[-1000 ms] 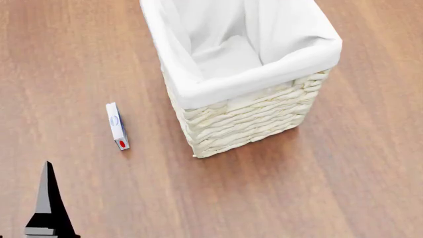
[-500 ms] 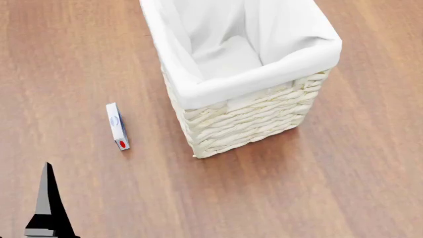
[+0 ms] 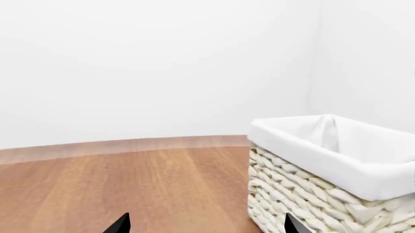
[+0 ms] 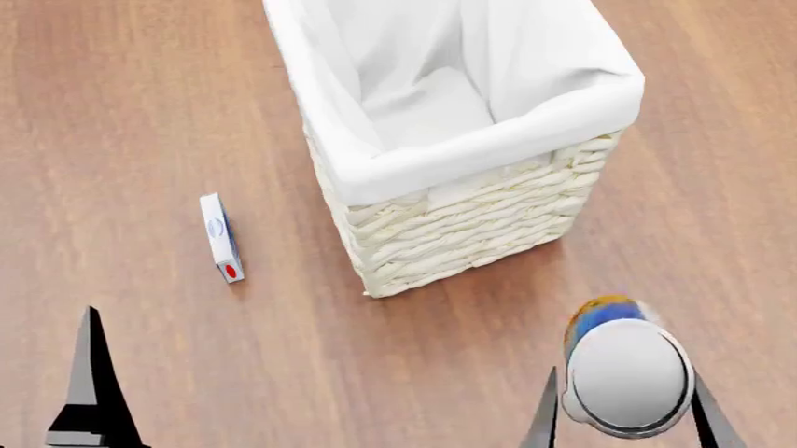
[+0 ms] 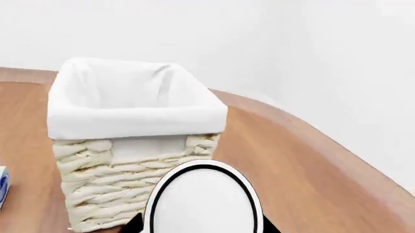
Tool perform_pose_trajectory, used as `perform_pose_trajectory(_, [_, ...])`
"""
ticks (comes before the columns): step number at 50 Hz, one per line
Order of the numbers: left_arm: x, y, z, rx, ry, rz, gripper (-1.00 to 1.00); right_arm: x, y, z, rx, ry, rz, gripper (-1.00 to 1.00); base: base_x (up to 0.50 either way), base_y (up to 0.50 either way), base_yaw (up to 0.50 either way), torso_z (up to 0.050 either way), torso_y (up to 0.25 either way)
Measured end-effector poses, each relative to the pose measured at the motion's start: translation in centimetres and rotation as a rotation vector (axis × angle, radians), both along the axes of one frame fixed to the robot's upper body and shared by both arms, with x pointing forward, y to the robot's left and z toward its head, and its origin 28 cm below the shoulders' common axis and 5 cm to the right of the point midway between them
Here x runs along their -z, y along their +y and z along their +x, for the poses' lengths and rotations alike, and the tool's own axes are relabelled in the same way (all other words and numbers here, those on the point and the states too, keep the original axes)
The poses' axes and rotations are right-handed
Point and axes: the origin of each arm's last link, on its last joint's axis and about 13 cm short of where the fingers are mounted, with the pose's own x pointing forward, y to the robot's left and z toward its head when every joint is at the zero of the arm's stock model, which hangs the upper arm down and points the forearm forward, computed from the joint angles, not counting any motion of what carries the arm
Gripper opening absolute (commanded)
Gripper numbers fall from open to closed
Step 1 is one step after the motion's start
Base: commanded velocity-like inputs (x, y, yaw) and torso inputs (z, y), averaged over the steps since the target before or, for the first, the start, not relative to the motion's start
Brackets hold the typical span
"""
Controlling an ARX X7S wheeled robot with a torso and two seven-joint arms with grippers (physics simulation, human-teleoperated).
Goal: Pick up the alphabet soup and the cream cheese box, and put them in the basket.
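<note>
The alphabet soup (image 4: 626, 376) sits tipped over between my right fingers (image 4: 621, 415), its pale silver-white top facing back toward me and a strip of blue and yellow label showing along its far side; my two dark fingertips flank it closely on either side, pinching the can. In the head view it hangs near the bottom right, over the wooden floor (image 4: 149, 112) and on the near side of the basket (image 4: 468, 219), apart from it. In my right wrist view the can's round top (image 5: 204, 201) with its dark rim fills the near part of the picture, with the basket (image 5: 129, 145) straight beyond it. The basket stands upright on the floor, cream wicker below and a white cloth liner (image 4: 498, 140) folded over its rim; I see only cloth inside it. The cream cheese box (image 4: 220, 237) lies on the floor to the left of the basket, well apart from it, a thin white box with a blue oval near its middle and a red mark at the end nearest me. A sliver of its bluish edge (image 5: 3, 187) shows at the margin of the right wrist view. My left fingers (image 4: 90, 383) show as a dark and grey point at the lower left of the head view, on the near side of the box and apart from it. In the left wrist view two dark fingertips (image 3: 120, 224) stand spread wide apart with nothing between them, the basket (image 3: 311, 199) off to one side beneath a white wall (image 3: 162, 68)
</note>
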Motion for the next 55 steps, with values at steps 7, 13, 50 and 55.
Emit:
perform_pose_trajectory(7, [0.0, -0.1, 0.0, 0.008, 0.000, 0.001, 1.00, -5.6, 0.4, 2.6, -0.069, -0.316, -0.082, -1.00, 0.00, 0.00, 0.00, 0.000, 0.000])
perform_pose_trajectory(13, [-0.1, -0.2, 0.0, 0.014, -0.003, 0.005, 1.00, -10.2, 0.7, 4.4, -0.137, -0.517, -0.111, -1.00, 0.00, 0.00, 0.00, 0.000, 0.000])
perform_pose_trajectory(50, [-0.4, -0.6, -0.4, 0.043, -0.008, -0.003, 1.00, -26.0, 1.0, 24.0, -0.385, -0.017, -0.030, -1.00, 0.00, 0.00, 0.00, 0.000, 0.000])
perform_pose_trajectory(55, [-0.4, -0.6, -0.5, 0.044, -0.008, -0.004, 1.00, -26.0, 1.1, 24.4, -0.384, 0.036, -0.042, -1.00, 0.00, 0.00, 0.00, 0.000, 0.000])
